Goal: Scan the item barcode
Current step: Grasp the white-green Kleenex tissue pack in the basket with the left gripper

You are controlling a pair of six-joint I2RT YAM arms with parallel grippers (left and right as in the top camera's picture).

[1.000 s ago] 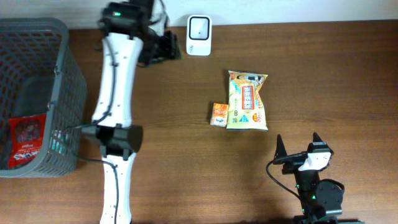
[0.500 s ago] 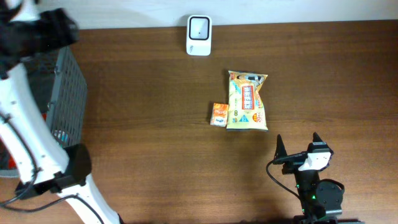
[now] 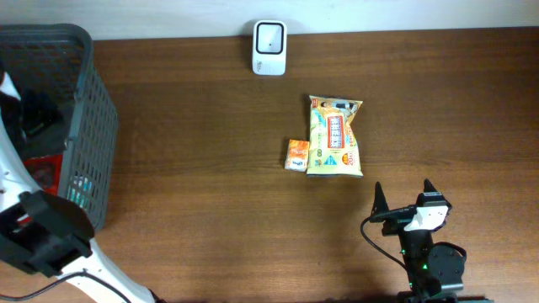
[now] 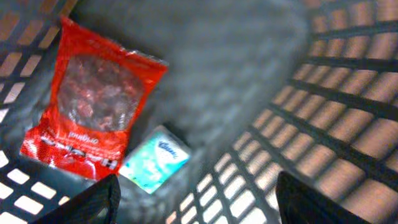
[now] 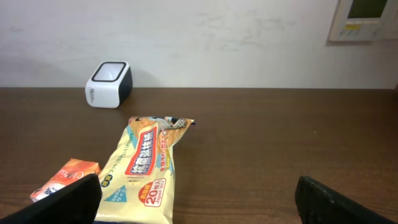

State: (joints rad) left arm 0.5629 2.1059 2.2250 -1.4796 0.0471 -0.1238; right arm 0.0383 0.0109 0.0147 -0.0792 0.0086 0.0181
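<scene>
I have the basket [image 3: 88,101] at the table's [image 3: 210,168] left edge, and my left gripper [image 4: 199,199] hangs over its inside. On the basket floor lies a pouch [image 4: 87,106], with a tissue pack [image 4: 154,165] right against one corner of it. The scanner [image 3: 269,48] stands at the far edge, about midway along. Nearer the table's middle lies a long bag [image 3: 334,136], with a small box [image 3: 296,155] touching its left side. My right gripper [image 3: 402,202] sits by the near edge, toward the right corner.

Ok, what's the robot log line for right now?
left hand: open, over basket | right hand: open, empty | red bag: in basket
</scene>
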